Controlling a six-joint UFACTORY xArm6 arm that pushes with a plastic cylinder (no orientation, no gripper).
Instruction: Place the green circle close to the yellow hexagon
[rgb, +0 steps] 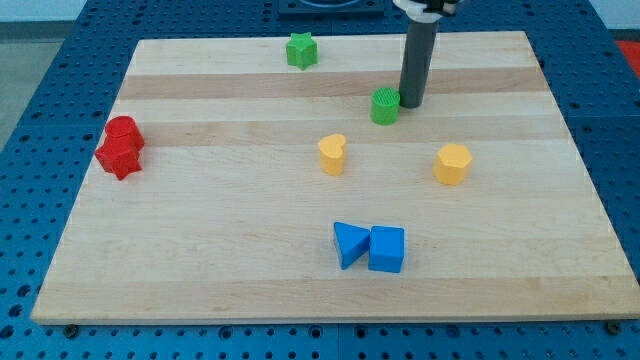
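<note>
No gripper, only my tip (412, 103) | beside green circle (385, 106) at its right | yellow hexagon (452, 163) below-right, well apart | push pending

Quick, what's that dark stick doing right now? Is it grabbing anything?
No gripper here, so nothing is held: my tip rests on the board right beside the green circle, on its right in the view; contact can't be told.
</note>
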